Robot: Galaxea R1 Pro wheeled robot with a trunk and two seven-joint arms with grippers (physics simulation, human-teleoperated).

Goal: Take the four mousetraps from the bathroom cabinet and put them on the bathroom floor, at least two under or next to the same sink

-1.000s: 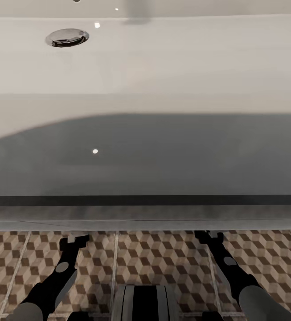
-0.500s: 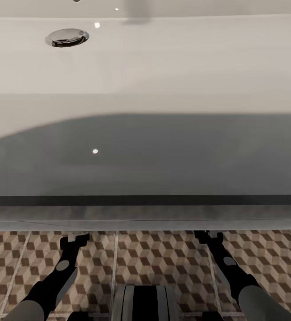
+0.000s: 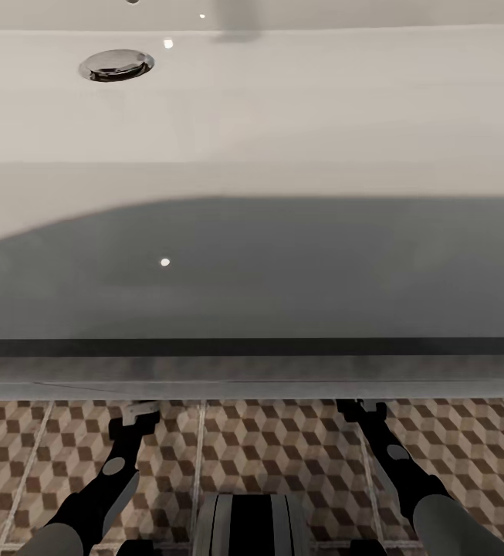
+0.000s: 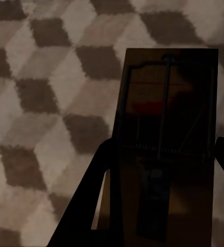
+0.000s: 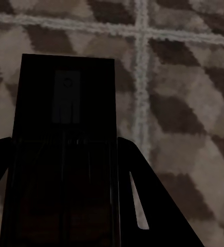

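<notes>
The sink point(image 3: 252, 116) spans the head view, with the floor point(image 3: 282, 448) just below its front edge. Each tool is closed on a trap: left tool point(image 4: 163, 170) on its trap point(image 4: 166, 118), right tool point(image 5: 63, 170) on its trap point(image 5: 66, 108). Best lower both flat onto tiles beside the sink before releasing. No writing is legible.

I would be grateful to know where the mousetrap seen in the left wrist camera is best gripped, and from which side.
Grip the mousetrap across its two long edges, coming in along its length, as the left gripper does: it is a thin flat slab, and the wire parts on its face are best avoided.
</notes>
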